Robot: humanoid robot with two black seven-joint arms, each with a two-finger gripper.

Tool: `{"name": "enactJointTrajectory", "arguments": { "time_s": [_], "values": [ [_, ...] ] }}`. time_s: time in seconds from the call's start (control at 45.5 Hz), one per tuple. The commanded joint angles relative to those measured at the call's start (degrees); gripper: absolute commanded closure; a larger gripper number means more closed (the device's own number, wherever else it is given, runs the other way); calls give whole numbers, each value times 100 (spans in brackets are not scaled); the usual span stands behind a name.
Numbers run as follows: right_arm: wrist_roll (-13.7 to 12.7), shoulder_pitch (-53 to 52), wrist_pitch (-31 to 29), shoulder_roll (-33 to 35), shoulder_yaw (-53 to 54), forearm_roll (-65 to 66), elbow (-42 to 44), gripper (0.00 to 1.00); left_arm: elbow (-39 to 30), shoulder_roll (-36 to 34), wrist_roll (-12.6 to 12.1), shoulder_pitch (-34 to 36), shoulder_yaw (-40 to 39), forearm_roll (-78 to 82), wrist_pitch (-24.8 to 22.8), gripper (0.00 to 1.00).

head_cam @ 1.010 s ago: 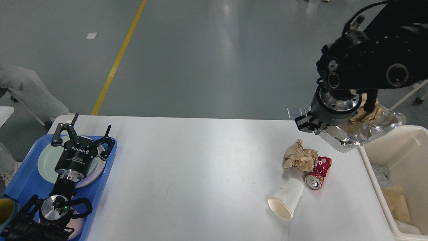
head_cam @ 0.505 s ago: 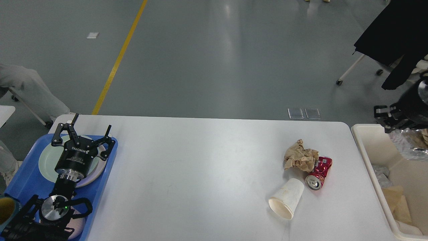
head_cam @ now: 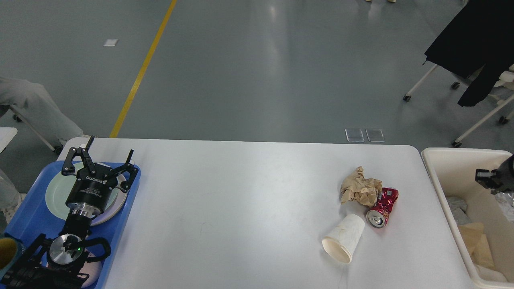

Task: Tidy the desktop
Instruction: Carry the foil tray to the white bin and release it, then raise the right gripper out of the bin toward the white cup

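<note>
Three bits of trash left on the counter point(head_cam: 249, 208), all bunched right of centre: crumpled brown paper point(head_cam: 360, 190), crushed red can point(head_cam: 382, 206) touching it on the right, white paper cup point(head_cam: 344, 237) on its side just in front of both. Cup's long axis runs diagonally, open mouth toward me and to the left, base pointing at the can. Rest of the white top looks bare

Right gripper point(head_cam: 492, 180) is at the frame's right edge, over the cream bin point(head_cam: 445, 168) that sits just off the counter's right end. Only a sliver of it shows, so I cannot tell whether its fingers are apart or clamped. Something foil-like point(head_cam: 506, 204) shows just below it, can't say if it's held. Bin already has crumpled foil and paper in it

Left gripper point(head_cam: 98, 166) is parked over the blue tray point(head_cam: 32, 218) at the far left, above the pale plate point(head_cam: 54, 194), fingers spread wide, holding nothing

Key relation: trash pile lies left of the right gripper, well apart from the left one. Right arm is clearly nearer, and the bin is on its side, so my call is right arm takes the next pick. Risk: paper and can touch, so grabbing one may drag the other
</note>
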State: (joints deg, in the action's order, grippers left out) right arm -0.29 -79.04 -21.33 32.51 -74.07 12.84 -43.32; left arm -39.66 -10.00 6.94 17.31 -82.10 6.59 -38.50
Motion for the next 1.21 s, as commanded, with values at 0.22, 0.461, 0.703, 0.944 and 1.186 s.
{"name": "enactJointTrajectory", "arguments": {
  "time_s": [0.22,0.461,0.703,0.944,1.186],
  "values": [
    [-50,3288,796,-1185,850,-18,3047,100,-7,-2,0,0,1,0,0,4],
    [-68,4309,1297,-1475,780,-9,3954,100,2,-2,0,0,1,0,0,4],
    [-68,4432,1421,-1396,824,-18,3954,100,-7,-2,0,0,1,0,0,4],
    [-68,4538,1666,-1229,885,-88,3963,59,2,-2,0,0,1,0,0,4],
    [-59,4546,2229,-1247,1079,-106,3928,0,-7,-2,0,0,1,0,0,4]
  ]
}}
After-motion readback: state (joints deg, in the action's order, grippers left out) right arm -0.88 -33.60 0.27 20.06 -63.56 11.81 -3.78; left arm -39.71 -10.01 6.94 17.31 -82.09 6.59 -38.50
